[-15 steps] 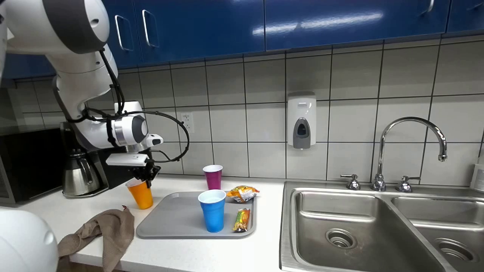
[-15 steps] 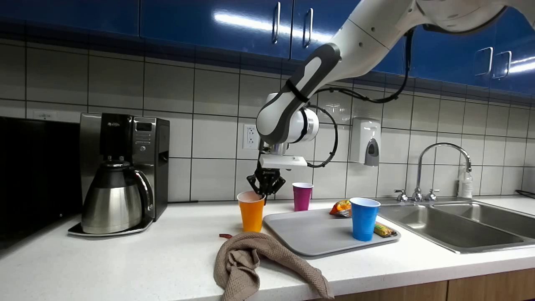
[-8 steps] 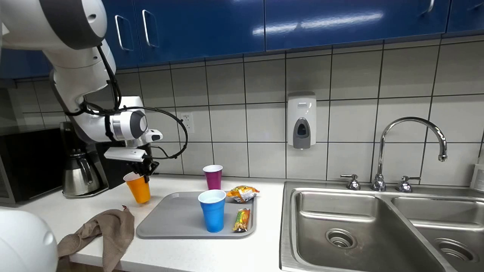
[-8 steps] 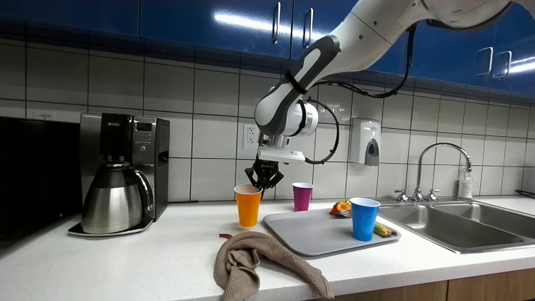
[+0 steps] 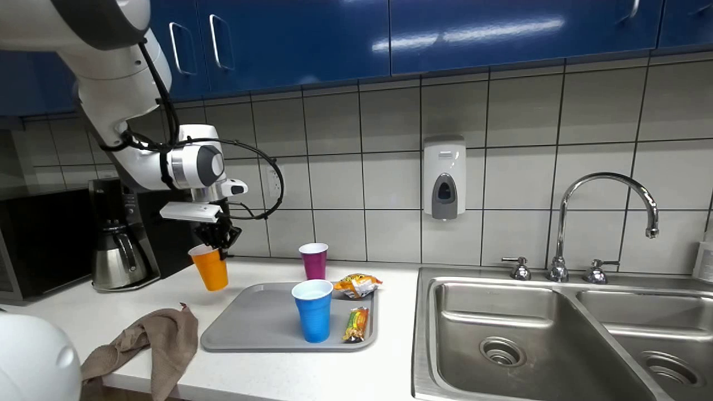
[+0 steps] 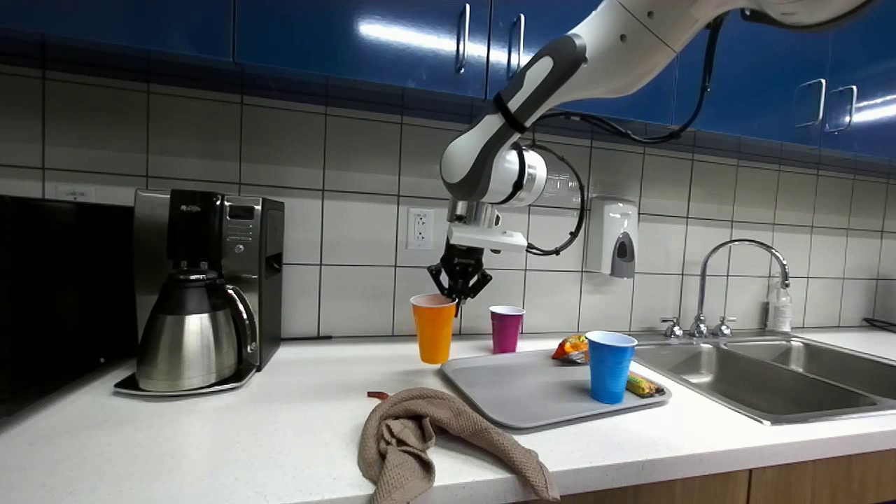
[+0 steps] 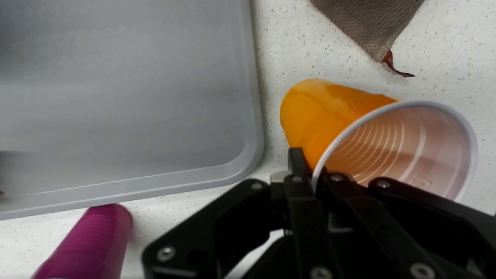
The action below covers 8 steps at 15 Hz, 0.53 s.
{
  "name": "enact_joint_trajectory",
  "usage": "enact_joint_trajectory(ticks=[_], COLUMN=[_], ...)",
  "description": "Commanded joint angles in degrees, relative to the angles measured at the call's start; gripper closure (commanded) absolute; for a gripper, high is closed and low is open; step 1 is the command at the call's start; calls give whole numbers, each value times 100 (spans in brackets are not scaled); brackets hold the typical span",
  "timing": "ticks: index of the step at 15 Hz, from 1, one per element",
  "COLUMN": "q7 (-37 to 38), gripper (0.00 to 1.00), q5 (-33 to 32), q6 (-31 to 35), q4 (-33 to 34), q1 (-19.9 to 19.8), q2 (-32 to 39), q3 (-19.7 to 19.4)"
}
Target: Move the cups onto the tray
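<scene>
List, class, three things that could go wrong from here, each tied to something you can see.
The gripper pinches the orange cup by one side only, so the cup might swing or slip.
The blue cup stands on the tray; a low approach could knock it.
The purple cup stands close beside the tray and might get brushed in passing.

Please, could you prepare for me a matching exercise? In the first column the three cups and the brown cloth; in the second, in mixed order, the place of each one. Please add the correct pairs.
Column 1
1. orange cup
2. blue cup
3. purple cup
4. brown cloth

Column 2
A. on the counter, between the tray and the tiled wall
B. partly over the counter's front edge
C. gripped by the hand, off the counter
D. standing on the tray

Pairs: 1-C, 2-D, 3-A, 4-B
</scene>
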Motion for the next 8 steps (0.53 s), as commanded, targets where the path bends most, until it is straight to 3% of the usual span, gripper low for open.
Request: enact_joint_trajectory(ticks=[1,8], q7=[-166,-225], gripper=[99,99], q5=[84,45], q6=[-254,-145], q4=[-225,-579], q1=[-176,-391], q2=[-315,-436], q3=[12,-135])
